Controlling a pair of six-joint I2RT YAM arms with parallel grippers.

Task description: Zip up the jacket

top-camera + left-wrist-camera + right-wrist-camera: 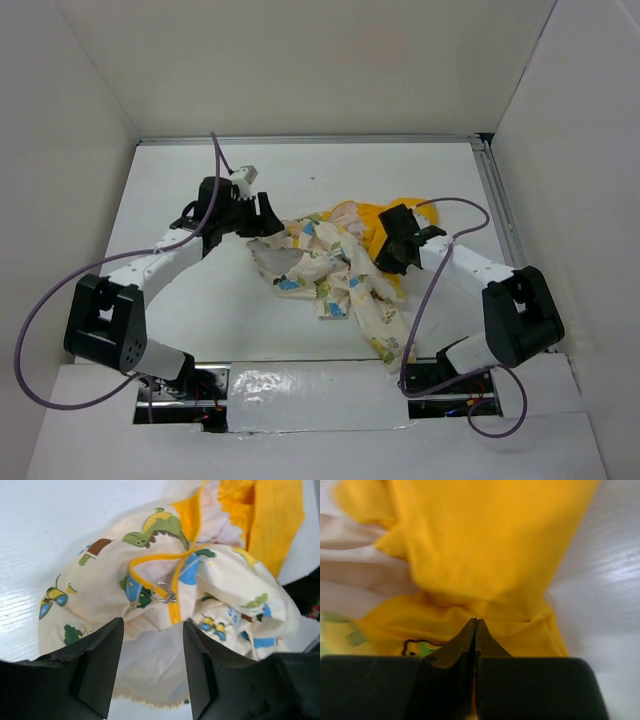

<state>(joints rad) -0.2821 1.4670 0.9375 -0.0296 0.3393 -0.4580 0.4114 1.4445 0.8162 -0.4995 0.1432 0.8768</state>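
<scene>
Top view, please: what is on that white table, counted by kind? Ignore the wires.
Robot arms: 2, the left arm and the right arm
Jacket: 1
Total: 3

The jacket (335, 272) lies crumpled in the middle of the table (200, 320). The left claw (268, 216) hovers just beside its left edge, and the right claw (388, 248) is down on the yellow hood (372, 216).

White arm links (165, 255) with black joints (100, 320), looping purple cables (40, 300), and matte black wedge-shaped fingers (95, 665).
</scene>
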